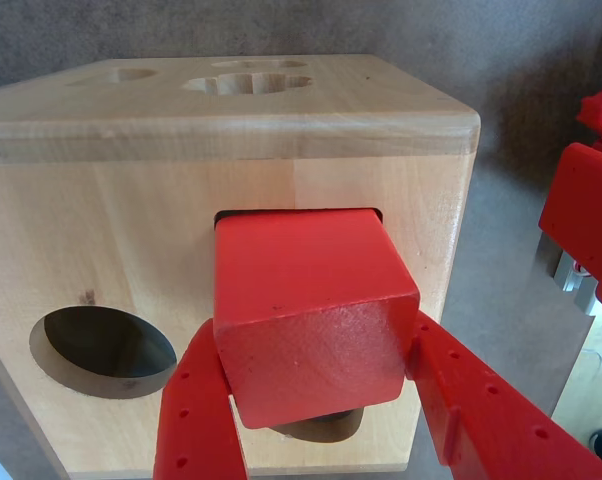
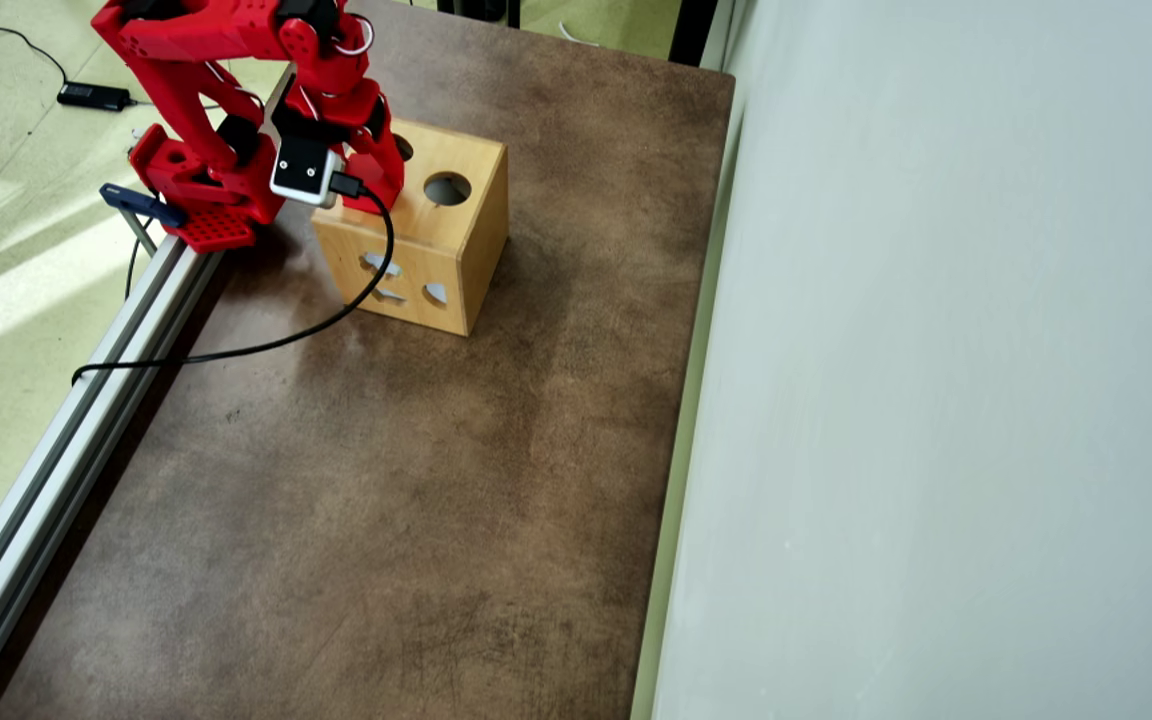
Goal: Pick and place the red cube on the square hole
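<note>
wrist view only: red cube [image 1: 311, 310] in gripper [image 1: 316, 420] at square hole [image 1: 226, 215]

No readable text, labels, brands or numbers in either view: nothing on the box [image 2: 456, 240], arm or tabletop [image 2: 386, 480].

red cube [image 1: 316, 315]: bright red, solid, slightly rounded edges, tilted, far end at the hole's mouth | square hole [image 1: 231, 214]: dark cut-out in a light wooden face, mostly covered by the cube, only its upper corners showing
</note>
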You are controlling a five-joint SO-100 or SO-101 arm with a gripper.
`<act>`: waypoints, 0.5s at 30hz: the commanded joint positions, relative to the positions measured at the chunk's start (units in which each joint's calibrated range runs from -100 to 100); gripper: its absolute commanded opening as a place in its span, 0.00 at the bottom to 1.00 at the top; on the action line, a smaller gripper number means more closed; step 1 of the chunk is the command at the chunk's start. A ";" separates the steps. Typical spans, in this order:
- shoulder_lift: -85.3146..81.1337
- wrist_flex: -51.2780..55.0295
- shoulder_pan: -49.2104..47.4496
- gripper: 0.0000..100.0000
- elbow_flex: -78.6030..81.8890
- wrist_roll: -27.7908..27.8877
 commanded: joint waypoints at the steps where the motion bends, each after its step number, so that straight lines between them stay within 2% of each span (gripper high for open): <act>1: -0.09 -0.47 -0.43 0.05 -0.20 0.39; 15: -0.01 -0.47 -0.21 0.06 -0.20 0.10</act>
